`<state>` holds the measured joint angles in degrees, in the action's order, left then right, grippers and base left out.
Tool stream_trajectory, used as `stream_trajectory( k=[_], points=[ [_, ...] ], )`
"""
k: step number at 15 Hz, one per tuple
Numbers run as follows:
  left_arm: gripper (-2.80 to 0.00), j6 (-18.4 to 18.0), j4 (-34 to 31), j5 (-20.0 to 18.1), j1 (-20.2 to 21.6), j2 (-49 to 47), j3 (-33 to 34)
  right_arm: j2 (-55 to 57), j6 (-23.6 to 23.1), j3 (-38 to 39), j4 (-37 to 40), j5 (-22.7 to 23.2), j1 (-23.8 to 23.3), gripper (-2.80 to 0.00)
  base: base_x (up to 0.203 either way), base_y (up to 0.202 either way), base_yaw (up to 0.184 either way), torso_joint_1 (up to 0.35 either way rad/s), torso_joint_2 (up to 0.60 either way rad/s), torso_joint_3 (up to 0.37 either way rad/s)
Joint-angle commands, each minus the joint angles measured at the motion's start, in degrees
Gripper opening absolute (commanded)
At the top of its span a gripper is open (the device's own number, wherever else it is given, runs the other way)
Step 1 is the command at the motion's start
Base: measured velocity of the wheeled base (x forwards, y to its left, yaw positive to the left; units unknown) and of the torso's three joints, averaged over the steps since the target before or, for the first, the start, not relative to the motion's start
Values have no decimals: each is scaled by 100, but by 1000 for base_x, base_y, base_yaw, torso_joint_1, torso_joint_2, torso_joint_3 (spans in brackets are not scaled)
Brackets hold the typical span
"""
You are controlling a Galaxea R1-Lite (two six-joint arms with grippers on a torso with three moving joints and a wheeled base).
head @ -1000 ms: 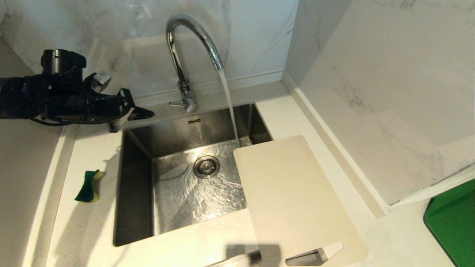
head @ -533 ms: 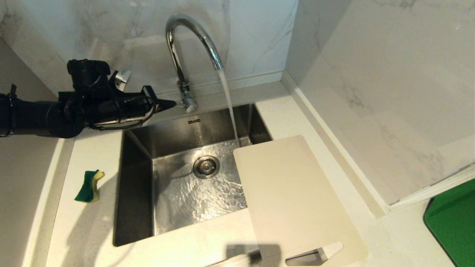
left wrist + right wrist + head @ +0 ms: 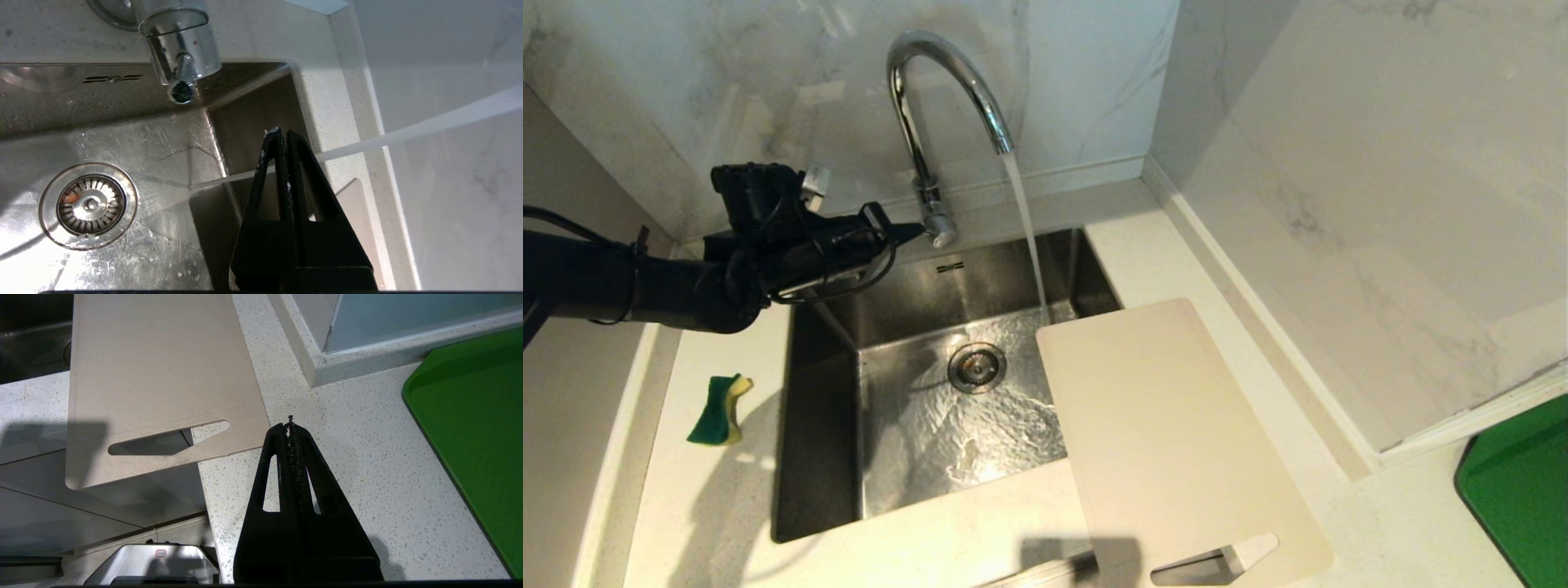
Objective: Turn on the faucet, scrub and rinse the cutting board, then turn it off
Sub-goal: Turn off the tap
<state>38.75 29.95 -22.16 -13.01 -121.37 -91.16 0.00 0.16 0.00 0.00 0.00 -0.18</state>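
Water (image 3: pixel 1027 237) streams from the faucet (image 3: pixel 931 122) into the sink (image 3: pixel 817 425) as the left gripper (image 3: pixel 913 232), fingers pressed together and empty, reaches its lever (image 3: pixel 182 79) just past the fingertips. Right gripper (image 3: pixel 290 426), fingers likewise closed, hovers over the worktop (image 3: pixel 347 457) beside the cutting board (image 3: pixel 1168 441) bridging the sink's corner.

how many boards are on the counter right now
1. The cream plastic cutting board lies right of the steel sink, one corner over the basin. The bright green tray sits at the far right, partly cut off.
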Motion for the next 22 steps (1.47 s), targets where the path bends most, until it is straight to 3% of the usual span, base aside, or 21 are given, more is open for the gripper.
stream_trajectory(
  k=[1, 4, 11, 14, 22],
  points=[
    [-280, 16, 76, 11, 0, -242, -56, 9, 1, 0, 0, 0, 1, -280, 0, 0, 0, 0, 0, 0],
    [-280, 18, 394, 45, -9, -446, -162, 1, 1, 0, 0, 0, 1, -280, 0, 0, 0, 0, 0, 0],
    [-280, 29, 450, 279, -9, -669, -481, 9, 1, 0, 0, 0, 1, -280, 0, 0, 0, 0, 0, 0],
    [-280, 27, 826, 283, 0, -820, -504, 6, 1, 0, 0, 0, 1, -280, 0, 0, 0, 0, 0, 0],
    [-280, 27, 872, 530, 87, -1236, -1011, 0, -7, 0, 17, 0, 1, -280, 0, 0, 0, 0, 0, 0]
  ],
)
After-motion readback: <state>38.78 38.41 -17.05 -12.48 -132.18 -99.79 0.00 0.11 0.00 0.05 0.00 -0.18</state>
